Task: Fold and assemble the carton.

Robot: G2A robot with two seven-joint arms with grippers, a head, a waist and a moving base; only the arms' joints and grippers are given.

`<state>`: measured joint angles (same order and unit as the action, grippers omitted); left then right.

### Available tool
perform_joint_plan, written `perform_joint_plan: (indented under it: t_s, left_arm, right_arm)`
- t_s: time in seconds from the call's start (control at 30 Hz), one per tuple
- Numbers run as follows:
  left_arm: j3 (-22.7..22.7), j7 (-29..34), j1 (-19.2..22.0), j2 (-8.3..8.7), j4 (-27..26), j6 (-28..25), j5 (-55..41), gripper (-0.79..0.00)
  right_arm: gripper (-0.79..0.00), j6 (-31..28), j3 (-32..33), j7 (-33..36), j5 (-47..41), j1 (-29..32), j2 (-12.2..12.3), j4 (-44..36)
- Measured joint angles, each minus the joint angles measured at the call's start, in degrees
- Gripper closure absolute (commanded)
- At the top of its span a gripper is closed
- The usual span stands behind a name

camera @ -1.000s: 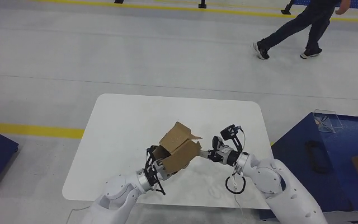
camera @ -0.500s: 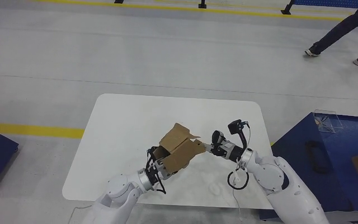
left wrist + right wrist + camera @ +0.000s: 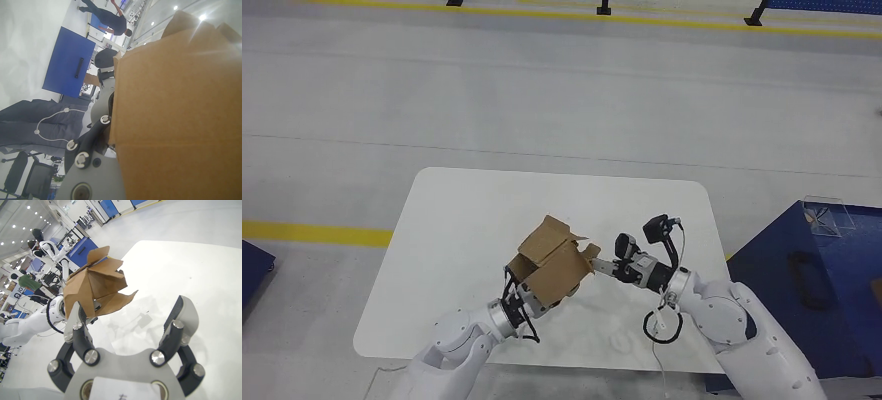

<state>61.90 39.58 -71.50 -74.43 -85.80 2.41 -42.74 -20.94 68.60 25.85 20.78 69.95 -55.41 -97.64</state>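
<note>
Though close, left gripper behind carton.

- The carton hangs tilted above the table and blocks the middle of its near half.
- The left gripper grips the carton's near-left corner and closes off that side.
- Splayed flaps jut toward the right gripper. Its jaws stand wide apart, and the gap between them is free.
- There is room to pass over the table's far half and both ends.

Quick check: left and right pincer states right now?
Left pincer: closed, holding the carton.
Right pincer: open, empty, next to the carton.
</note>
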Motion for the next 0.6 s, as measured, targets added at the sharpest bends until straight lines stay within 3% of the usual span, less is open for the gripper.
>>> perform_joint_plan:
  t_s: [0.27, 0.6]
  left_arm:
    - [0.29, 4.91, -0.81, 0.34, -0.59, -3.46, 2.03, 0.0]
    - [-0.3, 9.87, -2.15, 0.81, -2.22, -8.57, 7.05, 0.0]
  right_arm:
    - [-0.785, 1.21, 1.9, 1.52, 0.75, -0.6, 0.04, 0.61]
    - [-0.785, 2.35, -0.8, 3.09, 3.6, -1.38, -0.63, -0.21]
